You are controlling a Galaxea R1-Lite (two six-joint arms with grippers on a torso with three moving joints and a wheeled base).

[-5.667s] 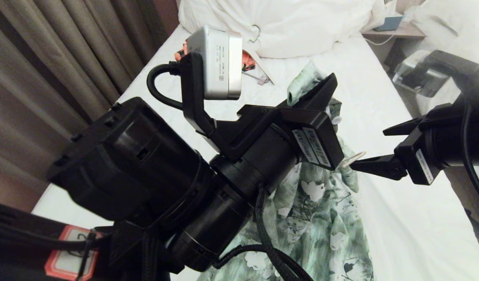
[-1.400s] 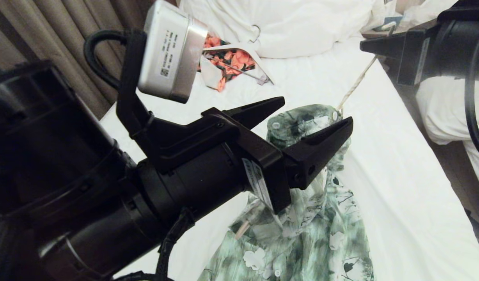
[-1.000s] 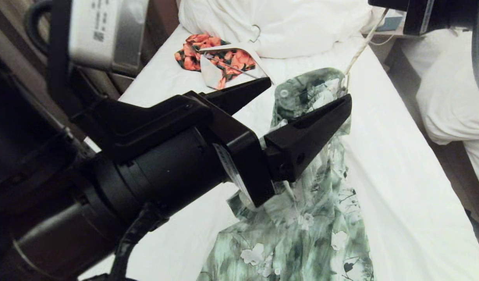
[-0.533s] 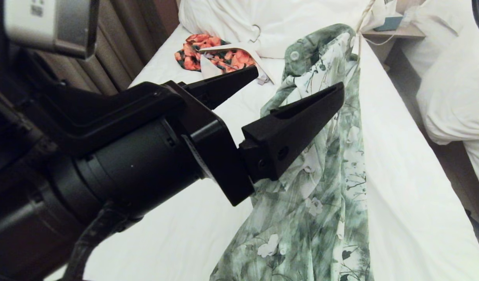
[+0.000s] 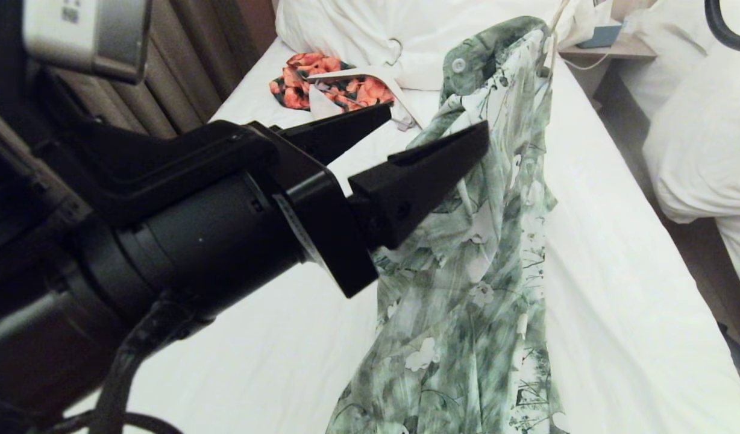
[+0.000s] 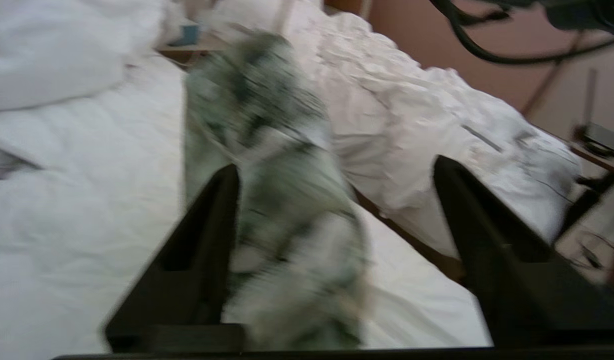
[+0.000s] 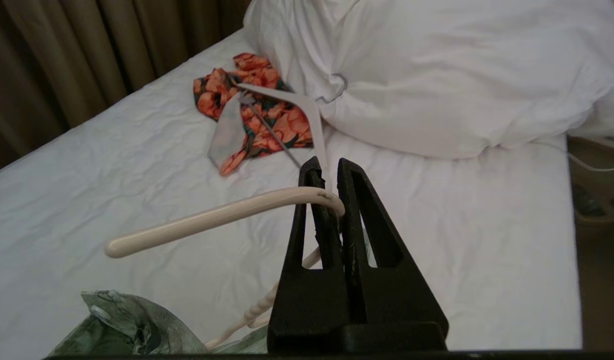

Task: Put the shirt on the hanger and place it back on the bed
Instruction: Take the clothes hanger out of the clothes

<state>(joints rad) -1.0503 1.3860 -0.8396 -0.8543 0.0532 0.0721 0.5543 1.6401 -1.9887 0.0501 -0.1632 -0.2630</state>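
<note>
The shirt [image 5: 466, 265] hangs lengthwise over the bed [image 5: 617, 313], collar end lifted high toward the pillow end, hem trailing low toward the near end and, by the look of it, resting on the sheet. Long axis runs steeply from the raised collar down toward the camera. The hanger [image 7: 222, 216] carries it: the cream hook curves across the right wrist view and its neck runs down into the collar. The right gripper [image 7: 333, 172] has its fingers pinched tight on the hook's bend; in the head view it is out of frame above the collar, only the hanger neck [image 5: 552, 27] showing. The left gripper [image 5: 433, 123] sits beside the upper shirt, on its left, level with the chest; its jaws stand well apart with nothing held, and the cloth hangs between the two fingers in the left wrist view, closer to one finger. So the left is the nearer arm to the fabric; the right owns the load. Left forearm reaches in from the near left, pointing up the bed. Beyond, an orange floral garment [image 5: 313, 81] with a flat white hanger [image 5: 370, 81] lies by the duvet [image 5: 454, 42].
</note>
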